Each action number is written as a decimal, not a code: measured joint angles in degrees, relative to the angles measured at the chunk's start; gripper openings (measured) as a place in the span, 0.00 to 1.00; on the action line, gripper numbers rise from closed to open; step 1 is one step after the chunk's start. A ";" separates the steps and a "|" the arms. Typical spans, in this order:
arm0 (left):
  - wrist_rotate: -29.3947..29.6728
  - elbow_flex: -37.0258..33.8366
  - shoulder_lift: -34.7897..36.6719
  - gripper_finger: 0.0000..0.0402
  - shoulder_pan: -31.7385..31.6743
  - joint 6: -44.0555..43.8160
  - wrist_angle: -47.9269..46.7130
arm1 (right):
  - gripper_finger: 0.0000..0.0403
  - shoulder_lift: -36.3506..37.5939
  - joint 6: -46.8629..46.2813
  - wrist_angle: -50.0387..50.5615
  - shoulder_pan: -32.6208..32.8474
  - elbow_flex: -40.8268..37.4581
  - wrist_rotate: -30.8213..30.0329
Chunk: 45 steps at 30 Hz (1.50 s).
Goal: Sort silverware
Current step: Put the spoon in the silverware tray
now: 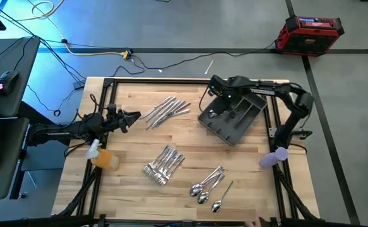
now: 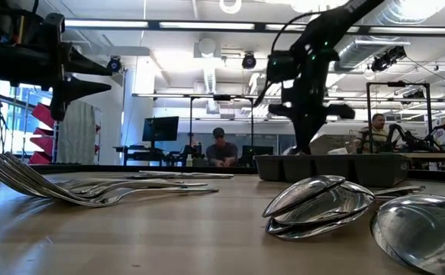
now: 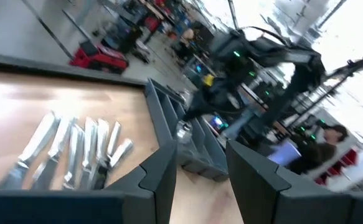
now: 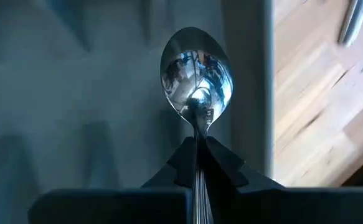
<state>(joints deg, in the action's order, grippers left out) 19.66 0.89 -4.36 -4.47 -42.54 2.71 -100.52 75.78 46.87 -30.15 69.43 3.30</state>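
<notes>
We had the right pincer (image 4: 197,155) pinching a spoon (image 4: 197,78) over the tray (image 1: 231,116), probably ready for release; the left pincer (image 3: 197,177) was spread.

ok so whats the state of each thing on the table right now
right gripper: jaws shut on a spoon, over the tray
spoon: held by its handle, bowl pointing out
tray: on the table, mostly unfilled
left gripper: jaws open, holding nothing, beside the knives
knives: loose group on the table
forks: piled together
spoons: loose on the table
</notes>
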 joint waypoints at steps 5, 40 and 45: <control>-2.73 0.00 -0.02 0.30 0.02 -0.75 -0.23 | 0.00 -3.49 3.05 -4.61 -0.23 0.00 0.46; -1.84 0.00 -0.94 0.30 6.05 -0.82 0.17 | 0.40 8.34 -39.09 9.75 28.71 6.34 6.65; 2.24 0.00 -1.44 0.30 8.15 -0.79 0.19 | 0.40 7.45 -49.41 -2.51 41.10 0.96 8.63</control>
<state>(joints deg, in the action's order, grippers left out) 21.90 0.89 -5.79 3.68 -43.33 2.90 -93.08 26.37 44.37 10.95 70.39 11.93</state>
